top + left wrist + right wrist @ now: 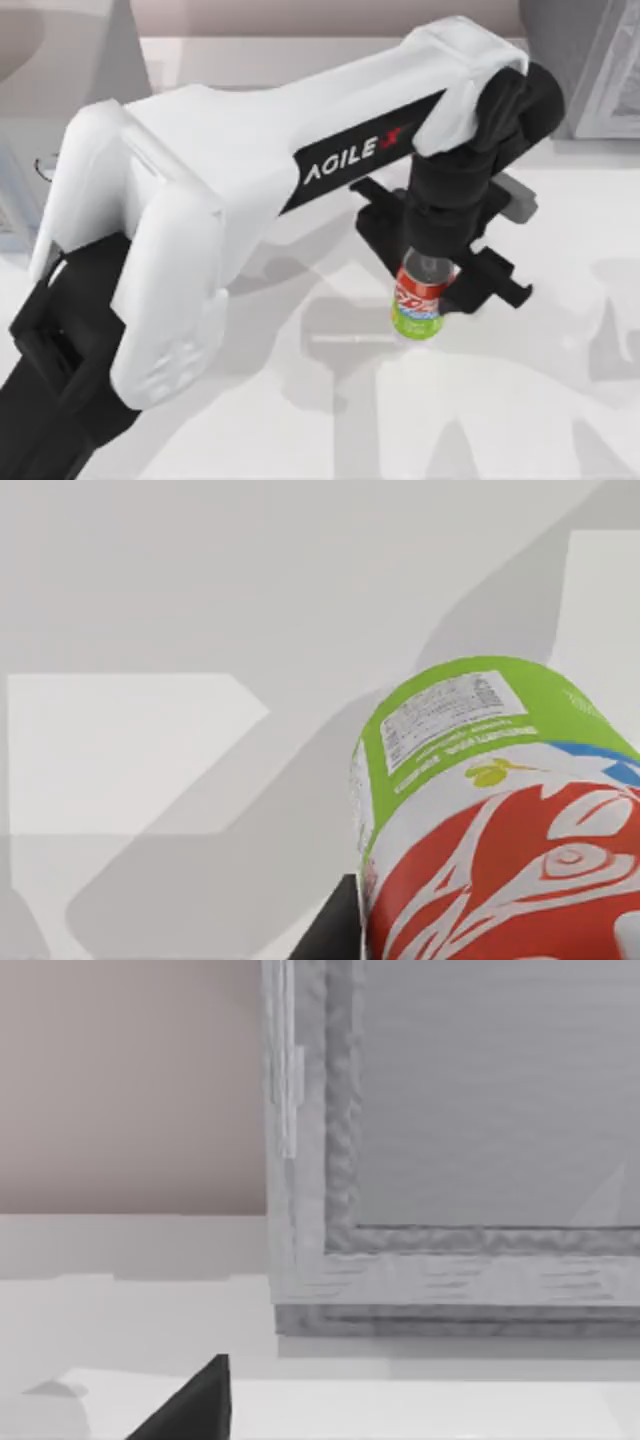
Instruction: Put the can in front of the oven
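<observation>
The left pincer (pixel 440 285) is clamped on the can (pixel 418 300) near its top, holding it over the middle-right of the table (pixel 560 400); whether the can touches the table I cannot tell. This looks like the carry step. The oven (pixel 590 60) stands at the far right corner. Next, the can needs moving toward it and setting down upright in front.

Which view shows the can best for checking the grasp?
The top view: the can is held upright with the left claw closed around its upper part. The left wrist view shows the can's label close up, cropped. The right wrist view faces the oven.
</observation>
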{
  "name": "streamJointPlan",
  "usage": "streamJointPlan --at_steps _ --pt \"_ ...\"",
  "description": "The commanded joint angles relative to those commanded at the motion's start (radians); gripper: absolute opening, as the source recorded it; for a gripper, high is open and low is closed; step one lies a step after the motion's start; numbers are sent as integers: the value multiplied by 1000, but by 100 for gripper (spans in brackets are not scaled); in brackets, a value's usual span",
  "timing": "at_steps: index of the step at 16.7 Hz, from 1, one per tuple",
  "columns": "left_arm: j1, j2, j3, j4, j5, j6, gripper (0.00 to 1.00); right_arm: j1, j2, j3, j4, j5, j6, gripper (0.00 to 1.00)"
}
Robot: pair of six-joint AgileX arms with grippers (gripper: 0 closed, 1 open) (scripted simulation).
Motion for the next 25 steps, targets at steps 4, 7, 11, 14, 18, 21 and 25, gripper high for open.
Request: streamJointPlan --at_steps 4,7,11,14,18,21,25 --pt "1 3 101 -92 1 -1 0 0 0 0 0 0 0 100" --pt "1 5 120 -112 1 -1 0 0 0 0 0 0 0 100" --pt "5 -5 111 -101 5 11 0 0 0 0 0 0 0 100" --pt "39 -96 37 -84 46 74 0 0 0 0 0 0 0 100" --pt "119 -334 -200 -71 95 128 0 0 0 0 0 0 0 100" --pt "263 -519 -483 -49 106 138 0 0 0 0 0 0 0 100" --pt "592 -693 -885 -40 113 138 0 0 0 0 0 0 0 100"
